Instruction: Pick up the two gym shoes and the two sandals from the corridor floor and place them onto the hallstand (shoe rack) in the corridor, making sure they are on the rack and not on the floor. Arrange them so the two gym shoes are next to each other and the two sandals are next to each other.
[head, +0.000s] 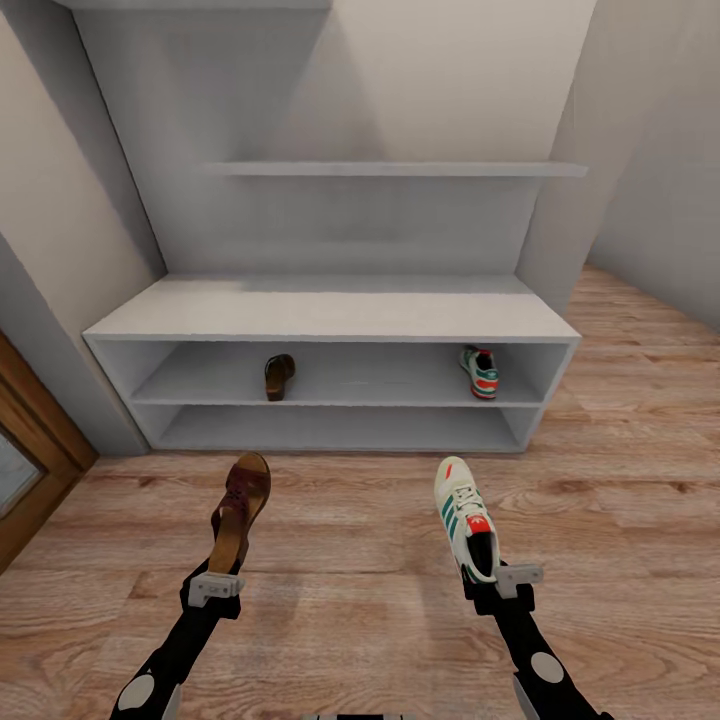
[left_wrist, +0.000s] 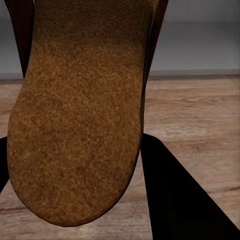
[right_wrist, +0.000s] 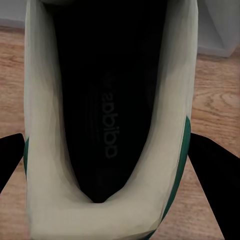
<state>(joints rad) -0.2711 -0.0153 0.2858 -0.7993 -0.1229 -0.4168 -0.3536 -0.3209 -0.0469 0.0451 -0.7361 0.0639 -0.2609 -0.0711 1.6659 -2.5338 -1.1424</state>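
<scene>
My left gripper (head: 222, 572) is shut on the heel of a dark brown sandal (head: 240, 505), held above the corridor floor (head: 350, 580) with its toe toward the hallstand (head: 330, 310). In the left wrist view its tan sole (left_wrist: 75, 115) sits between black fingers (left_wrist: 175, 200). My right gripper (head: 492, 578) is shut on the heel of a cream gym shoe (head: 464, 512) with green stripes. The right wrist view looks into its dark lining (right_wrist: 107, 100) between the fingers (right_wrist: 215, 170). A second sandal (head: 278, 377) and a second gym shoe (head: 481, 371) lie far apart on the rack's upper shelf.
A grey wall shelf (head: 400, 170) hangs above the rack's flat top. A wooden door frame (head: 35, 450) stands at the left. Grey walls close in on both sides, and wood floor runs on past the rack's right end (head: 640, 400).
</scene>
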